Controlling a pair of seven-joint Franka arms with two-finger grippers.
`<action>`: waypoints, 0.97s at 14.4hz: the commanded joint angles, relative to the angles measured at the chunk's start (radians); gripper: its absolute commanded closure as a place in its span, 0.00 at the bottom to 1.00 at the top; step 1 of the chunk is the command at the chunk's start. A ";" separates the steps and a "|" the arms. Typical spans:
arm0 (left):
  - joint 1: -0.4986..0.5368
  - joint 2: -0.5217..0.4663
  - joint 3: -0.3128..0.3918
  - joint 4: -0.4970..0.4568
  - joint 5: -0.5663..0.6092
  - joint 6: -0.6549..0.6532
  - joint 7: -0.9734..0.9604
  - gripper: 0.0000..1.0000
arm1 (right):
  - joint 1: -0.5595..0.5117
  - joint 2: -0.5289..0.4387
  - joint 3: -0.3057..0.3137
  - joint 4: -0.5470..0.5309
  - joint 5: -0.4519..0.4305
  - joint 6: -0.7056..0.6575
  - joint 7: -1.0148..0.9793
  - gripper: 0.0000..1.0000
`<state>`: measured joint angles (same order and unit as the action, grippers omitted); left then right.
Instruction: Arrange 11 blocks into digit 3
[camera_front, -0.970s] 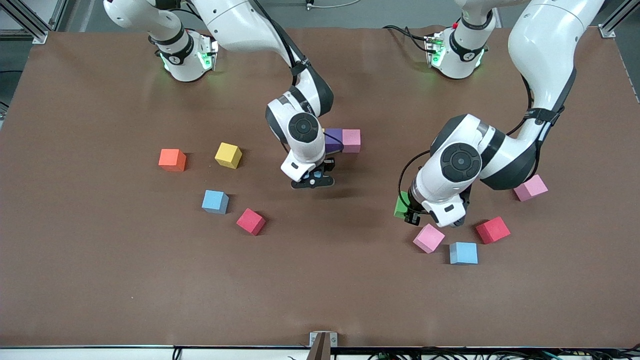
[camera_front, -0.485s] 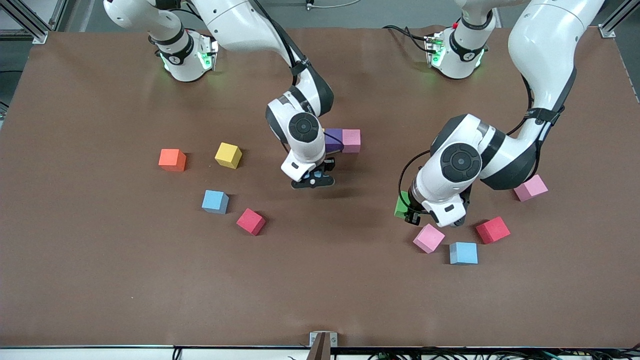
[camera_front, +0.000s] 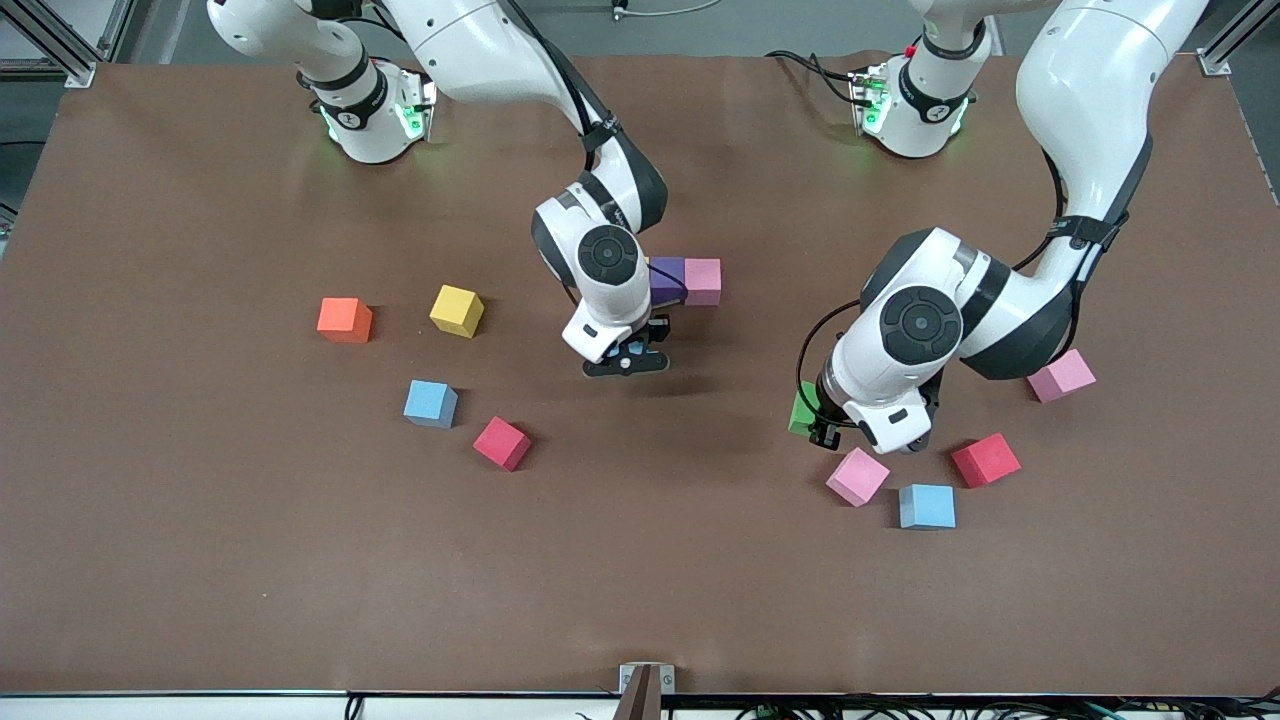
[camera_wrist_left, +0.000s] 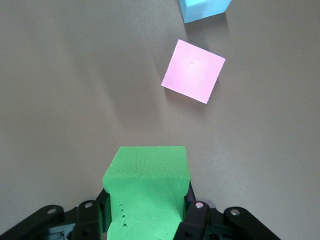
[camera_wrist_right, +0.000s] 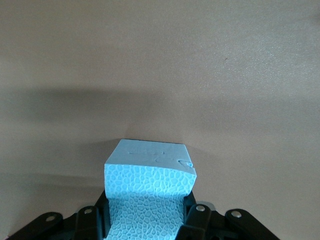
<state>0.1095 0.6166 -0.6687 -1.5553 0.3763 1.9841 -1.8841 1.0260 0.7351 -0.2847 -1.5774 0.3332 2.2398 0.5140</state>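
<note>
Over the last second nothing moved: right tool (camera_front: 627, 360) stayed clamped on light blue block (camera_wrist_right: 148, 187), left tool (camera_front: 822, 428) on green block (camera_wrist_left: 146, 192); placement pending.

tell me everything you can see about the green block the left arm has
The green block is a small matte foam cube with a pebbled texture on the face toward the wrist camera and a slight crease where it is squeezed. It is clamped between the jaws of the left gripper, which press its two opposite sides. In the front view only a green corner shows past the wrist. Bare tabletop lies beneath it; a pink block lies nearby, apart from it.
</note>
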 joint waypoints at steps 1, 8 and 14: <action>-0.001 -0.021 -0.005 -0.008 0.004 -0.041 -0.018 0.85 | 0.009 -0.019 -0.005 -0.024 -0.017 0.000 0.008 0.00; -0.017 -0.012 -0.005 -0.005 0.003 -0.028 -0.114 0.85 | 0.008 -0.025 -0.007 -0.023 -0.017 -0.003 0.001 0.00; -0.073 0.048 -0.005 -0.009 0.004 0.065 -0.344 0.85 | -0.040 -0.149 -0.011 -0.003 -0.016 -0.162 -0.057 0.00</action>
<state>0.0494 0.6474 -0.6729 -1.5632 0.3763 2.0179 -2.1701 1.0192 0.6831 -0.3024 -1.5529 0.3331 2.1432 0.4971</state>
